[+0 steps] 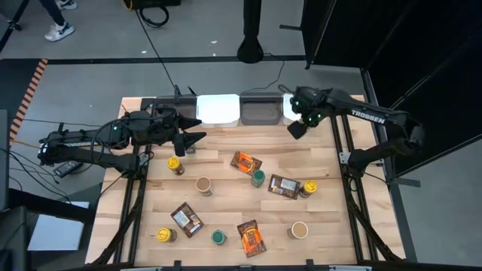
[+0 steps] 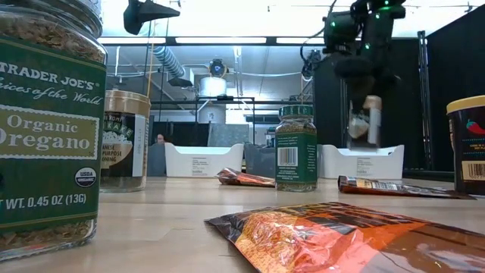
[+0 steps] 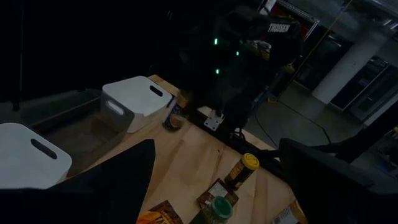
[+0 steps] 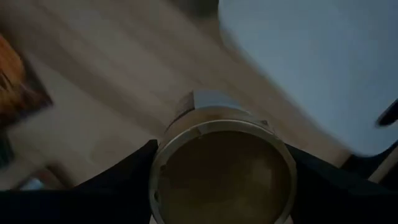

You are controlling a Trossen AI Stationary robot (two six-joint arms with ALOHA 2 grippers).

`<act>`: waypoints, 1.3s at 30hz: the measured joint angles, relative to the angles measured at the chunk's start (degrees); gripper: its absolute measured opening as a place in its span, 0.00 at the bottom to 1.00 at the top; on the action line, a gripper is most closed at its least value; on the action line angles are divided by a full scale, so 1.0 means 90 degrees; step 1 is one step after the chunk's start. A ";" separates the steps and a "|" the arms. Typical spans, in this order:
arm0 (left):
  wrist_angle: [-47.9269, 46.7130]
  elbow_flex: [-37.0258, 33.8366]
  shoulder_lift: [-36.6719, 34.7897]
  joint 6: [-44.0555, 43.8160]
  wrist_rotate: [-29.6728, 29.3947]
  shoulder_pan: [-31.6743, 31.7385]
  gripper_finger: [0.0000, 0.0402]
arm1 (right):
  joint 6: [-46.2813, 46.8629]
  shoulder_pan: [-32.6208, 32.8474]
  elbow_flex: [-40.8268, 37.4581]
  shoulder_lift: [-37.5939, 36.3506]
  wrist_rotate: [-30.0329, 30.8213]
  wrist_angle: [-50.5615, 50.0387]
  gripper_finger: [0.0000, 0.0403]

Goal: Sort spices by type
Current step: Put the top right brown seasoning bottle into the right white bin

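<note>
My right gripper (image 1: 297, 129) is shut on a small tan-lidded spice jar (image 2: 363, 121) above the table's far right part, near the white bin (image 1: 289, 106). The other spices are spread over the table. They include a yellow-lidded jar (image 1: 175, 165), a green-lidded jar (image 1: 258, 178), an orange packet (image 1: 245, 162) and a brown packet (image 1: 284, 186). All of them rest on the wood. My left gripper (image 1: 193, 139) hangs open above the far left part of the table, with nothing between its fingers. My right gripper pinches the jar's top end between its two fingers, one on each side of the round tan lid (image 4: 166, 167). The fingers come from above and point steeply down. The jar hangs upright below them, lifted clear of the table.
Several bins line the far edge: a dark one (image 1: 172, 106), a white one (image 1: 218, 109), another dark one (image 1: 260, 111) and the white one at the right. Close to the low camera stand an oregano jar (image 2: 47, 129) and an orange packet (image 2: 356, 235).
</note>
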 joint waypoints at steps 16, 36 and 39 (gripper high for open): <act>0.0005 0.0000 0.0002 0.0000 0.0002 0.0000 0.87 | -0.0977 -0.1782 0.1184 0.0751 -0.0049 0.0554 0.72; -0.0002 0.0000 0.0002 0.0000 0.0000 0.0000 0.87 | -0.1956 -0.2253 0.3247 0.3272 -0.0143 -0.0522 0.74; -0.0002 0.0000 0.0002 0.0025 0.0000 0.0002 0.87 | -0.1956 -0.2272 0.3244 0.3354 -0.0184 -0.0462 0.74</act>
